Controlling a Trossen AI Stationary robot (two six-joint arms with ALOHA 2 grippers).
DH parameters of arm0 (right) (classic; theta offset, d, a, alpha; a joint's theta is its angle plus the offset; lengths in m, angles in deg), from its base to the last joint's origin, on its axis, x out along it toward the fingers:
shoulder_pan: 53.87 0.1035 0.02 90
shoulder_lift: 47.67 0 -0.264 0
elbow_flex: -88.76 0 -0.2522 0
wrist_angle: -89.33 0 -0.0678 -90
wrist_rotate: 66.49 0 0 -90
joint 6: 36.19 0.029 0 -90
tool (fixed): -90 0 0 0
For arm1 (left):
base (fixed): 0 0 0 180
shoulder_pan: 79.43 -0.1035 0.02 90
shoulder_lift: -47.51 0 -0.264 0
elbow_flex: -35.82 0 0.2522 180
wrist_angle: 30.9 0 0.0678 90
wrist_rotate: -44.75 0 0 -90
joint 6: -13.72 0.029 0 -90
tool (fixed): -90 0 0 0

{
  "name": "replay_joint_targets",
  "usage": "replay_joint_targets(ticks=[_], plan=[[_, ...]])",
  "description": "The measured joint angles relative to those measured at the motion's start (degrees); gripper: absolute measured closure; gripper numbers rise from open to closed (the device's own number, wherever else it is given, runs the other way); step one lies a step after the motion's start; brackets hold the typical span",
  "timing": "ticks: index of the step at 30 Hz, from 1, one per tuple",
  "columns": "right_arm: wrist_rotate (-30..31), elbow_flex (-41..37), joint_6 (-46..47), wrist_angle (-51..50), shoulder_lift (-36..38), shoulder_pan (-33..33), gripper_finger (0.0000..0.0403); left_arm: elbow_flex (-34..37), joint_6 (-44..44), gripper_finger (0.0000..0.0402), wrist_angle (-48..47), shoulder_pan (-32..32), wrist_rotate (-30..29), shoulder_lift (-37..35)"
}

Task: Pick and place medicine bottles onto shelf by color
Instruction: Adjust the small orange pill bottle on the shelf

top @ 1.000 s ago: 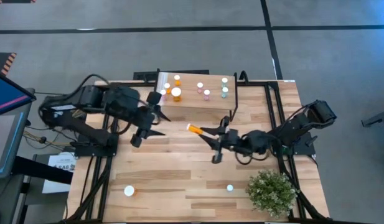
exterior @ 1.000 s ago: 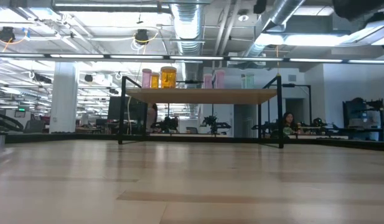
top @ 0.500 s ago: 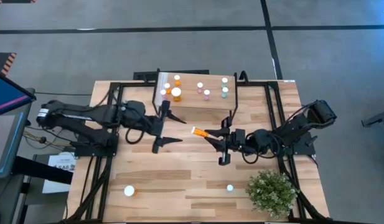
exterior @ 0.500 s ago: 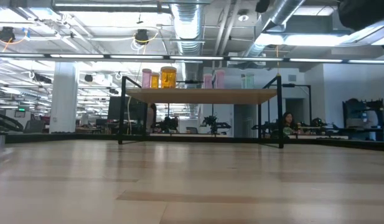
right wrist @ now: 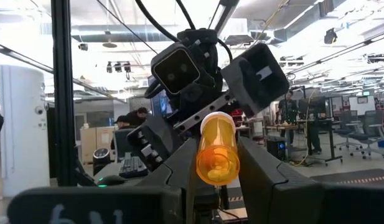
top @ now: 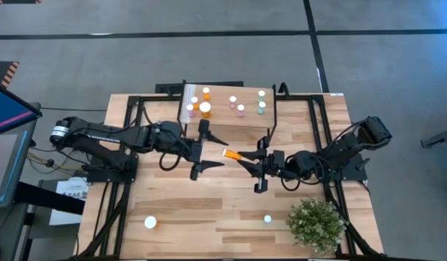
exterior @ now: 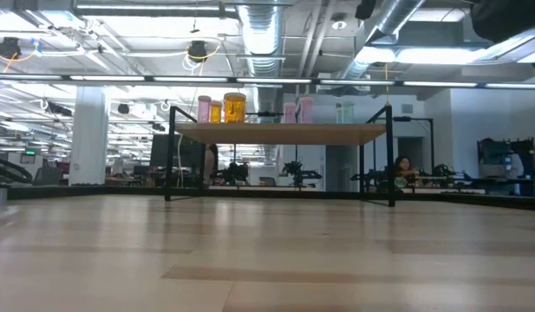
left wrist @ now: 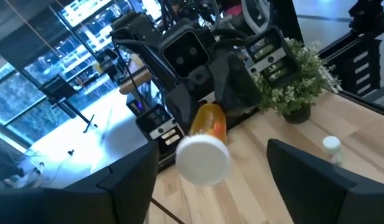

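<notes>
Orange bottle (top: pixel 230 154) in right gripper (top: pixel 241 158), between open left gripper (top: pixel 211 152) fingers.

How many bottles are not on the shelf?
3: the held bottle in the right tool, an orange bottle near the table's left corner, a teal bottle beside the plant. None seems hidden.

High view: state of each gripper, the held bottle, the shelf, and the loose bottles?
right gripper: shut on orange bottle, above mid-table
orange bottle: held sideways, white cap toward left gripper
left gripper: open, fingers either side of the cap, not touching
shelf: bottles upright on top
loose bottles: on the table near the front edge
</notes>
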Motion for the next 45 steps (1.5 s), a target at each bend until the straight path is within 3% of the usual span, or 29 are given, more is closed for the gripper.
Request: replay_joint_targets(ticks=[11,27,45], plan=[[0.0,0.0,0.02,-0.2,0.0,0.0,0.0294,-0.02,-0.02,0.0203,-0.43,0.04,0.11,-0.52],[-0.41,0.0,0.05,-0.44,0.0,0.05,0.0294,-0.02,-0.46,0.0279,-0.74,-0.02,2.71,-0.52],[-0.12,0.0,0.04,-0.57,-0.04,0.04,0.029,-0.02,-0.61,0.0294,-1.76,0.0,2.65,-0.52]])
